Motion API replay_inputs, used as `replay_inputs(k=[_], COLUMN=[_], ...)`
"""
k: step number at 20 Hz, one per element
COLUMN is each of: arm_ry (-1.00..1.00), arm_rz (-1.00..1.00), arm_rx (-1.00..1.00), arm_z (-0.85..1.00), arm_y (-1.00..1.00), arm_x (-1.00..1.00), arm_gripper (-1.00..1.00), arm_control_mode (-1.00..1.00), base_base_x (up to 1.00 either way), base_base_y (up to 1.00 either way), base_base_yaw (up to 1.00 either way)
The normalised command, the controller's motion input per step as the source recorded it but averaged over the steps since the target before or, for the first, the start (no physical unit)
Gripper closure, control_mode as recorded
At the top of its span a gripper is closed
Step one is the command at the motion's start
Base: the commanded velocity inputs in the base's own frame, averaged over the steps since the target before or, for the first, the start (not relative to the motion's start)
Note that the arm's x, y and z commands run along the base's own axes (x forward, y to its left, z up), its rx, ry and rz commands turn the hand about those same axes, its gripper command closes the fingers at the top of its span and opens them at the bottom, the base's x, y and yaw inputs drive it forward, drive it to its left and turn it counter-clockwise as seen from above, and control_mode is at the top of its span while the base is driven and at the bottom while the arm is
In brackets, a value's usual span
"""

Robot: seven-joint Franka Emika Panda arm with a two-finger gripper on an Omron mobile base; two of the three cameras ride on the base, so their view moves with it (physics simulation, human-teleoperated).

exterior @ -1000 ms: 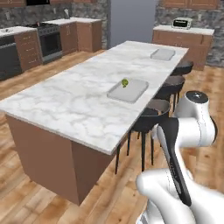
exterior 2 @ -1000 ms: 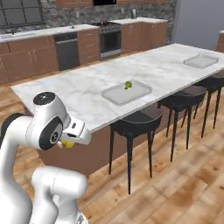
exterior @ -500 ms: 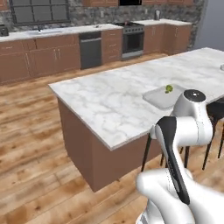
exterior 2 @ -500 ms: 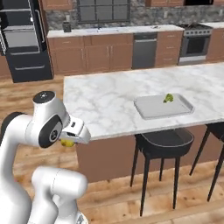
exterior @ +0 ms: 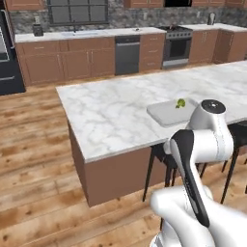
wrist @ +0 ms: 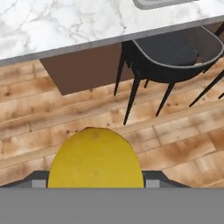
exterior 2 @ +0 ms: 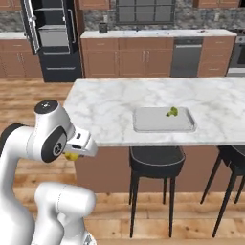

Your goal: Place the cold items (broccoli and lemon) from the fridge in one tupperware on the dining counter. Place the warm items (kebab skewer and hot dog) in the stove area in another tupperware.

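Hand [exterior 2: 72, 154] closed around the lemon [wrist: 95, 158], carried low beside the robot's body, above the wooden floor [wrist: 52, 113] and short of the marble desk [exterior 2: 110, 107]. Broccoli [exterior 2: 172, 112] lying in the shallow grey tupperware [exterior 2: 153, 125] on the desk, above a black stool [exterior 2: 157, 160].

A home kitchen is being shown: marble island table [exterior: 111, 113], wooden cabinets [exterior: 67, 60], oven range [exterior: 177, 46], dishwasher [exterior 2: 186, 56], bar stools [exterior 2: 155, 165].
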Motion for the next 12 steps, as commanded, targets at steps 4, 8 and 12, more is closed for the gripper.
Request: replay_inputs(k=[4, 8, 12], arm_ry=[0.0, 0.0, 0.0], arm_rz=[0.0, 0.0, 0.0], arm_rx=[0.0, 0.0, 0.0], arm_z=[0.0, 0.0, 0.0], arm_y=[0.0, 0.0, 0.0], arm_x=[0.0, 0.0, 0.0], arm_gripper=[1.0, 1.0, 1.0], arm_control_mode=[1.0, 1.0, 1.0], base_base_x=[0.01, 0.25, 0.63], base_base_y=[-1.0, -0.88, -0.48], base_base_yaw=[0.0, -0.2, -0.14])
